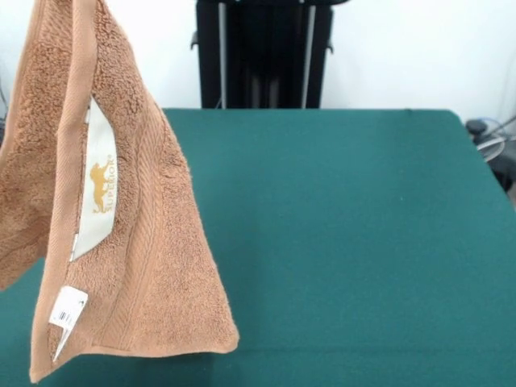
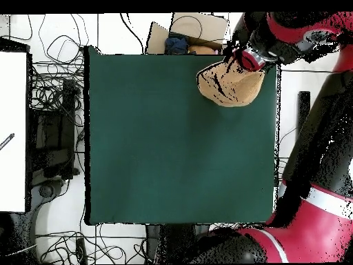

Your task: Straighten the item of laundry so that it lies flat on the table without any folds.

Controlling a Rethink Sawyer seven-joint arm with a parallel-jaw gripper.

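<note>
Right now the towel (image 1: 121, 218) hangs folded over the table's (image 2: 172, 138) far corner, pinched by the gripper (image 2: 243, 61); dropped there, it could bunch or slide off.

- One orange-tan towel (image 1: 153, 242), hanging in the air above the bench
- Two white tags on the towel: one large label (image 1: 98, 181) with a gold emblem, one small tag (image 1: 68, 313) lower down
- One green bench (image 1: 347, 234)
- One red and black arm (image 2: 314, 172), reaching along the bench's side in the overhead view
- One black pedestal (image 1: 264, 53) behind the bench in the front view
- One white panel (image 2: 14, 131) beside the bench in the overhead view
</note>
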